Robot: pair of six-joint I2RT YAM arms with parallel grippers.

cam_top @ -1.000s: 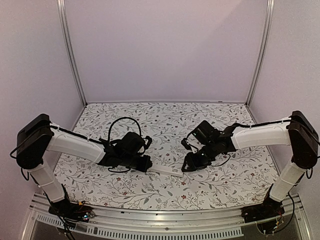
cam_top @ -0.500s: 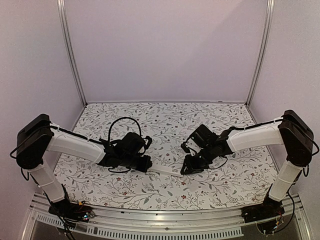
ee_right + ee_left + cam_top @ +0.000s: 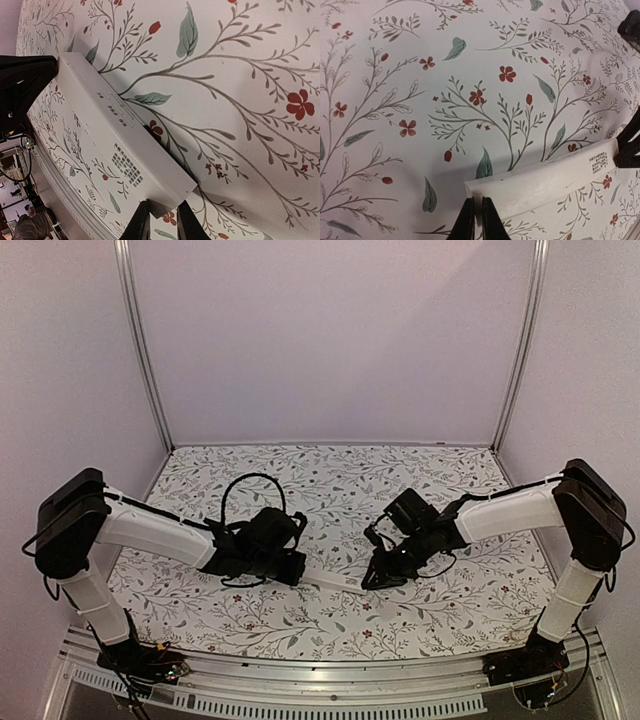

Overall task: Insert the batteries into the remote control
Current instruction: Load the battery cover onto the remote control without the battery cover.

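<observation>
Plastic, smooth and white, forms the slim bar-shaped remote control, lying flat with its printed label up on the floral-patterned surface between both arms. The left end effector is pinched shut on one end, and the right end effector clamps the opposite end.

Seen from above, near the counter's front edge, both ends of the remote control are hidden under the left gripper and the right gripper; only its middle shows. In each wrist view the picture's bottom edge cuts off all but the fingertips, and the other gripper's dark body covers the remote control's far end. The print on the casing is too small to read.
</observation>
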